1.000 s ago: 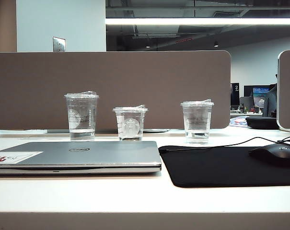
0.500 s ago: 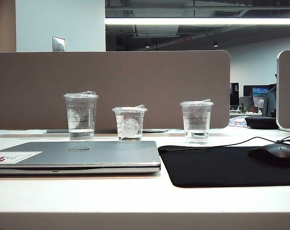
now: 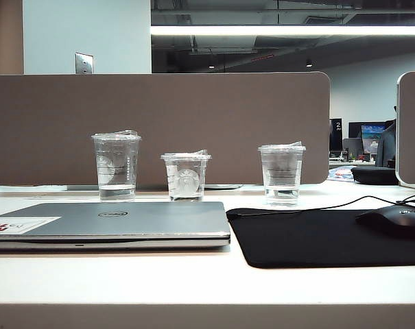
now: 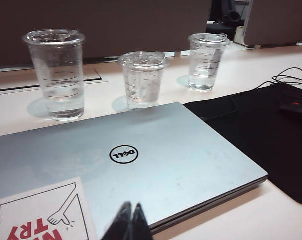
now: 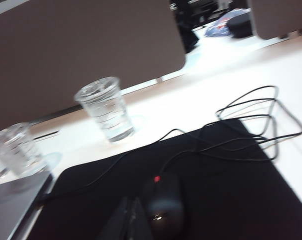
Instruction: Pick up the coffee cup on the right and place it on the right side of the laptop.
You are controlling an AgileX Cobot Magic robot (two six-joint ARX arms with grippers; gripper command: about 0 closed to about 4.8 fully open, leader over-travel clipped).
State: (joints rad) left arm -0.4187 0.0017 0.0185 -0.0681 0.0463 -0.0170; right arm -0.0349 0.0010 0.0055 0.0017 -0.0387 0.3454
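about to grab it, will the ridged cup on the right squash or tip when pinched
The coffee cup looks like thin clear plastic, so its wall probably flexes. Water sits low inside, so it likely stays steady. The left gripper and right gripper are shut.

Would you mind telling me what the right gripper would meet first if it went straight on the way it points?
Probably the black mouse: it lies on the mouse pad right beside the shut right gripper. Depth is unclear, and the coffee cup stands well beyond it.

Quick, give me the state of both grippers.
Left gripper: shut, empty, above the laptop.
Right gripper: shut, empty, above the black mat.
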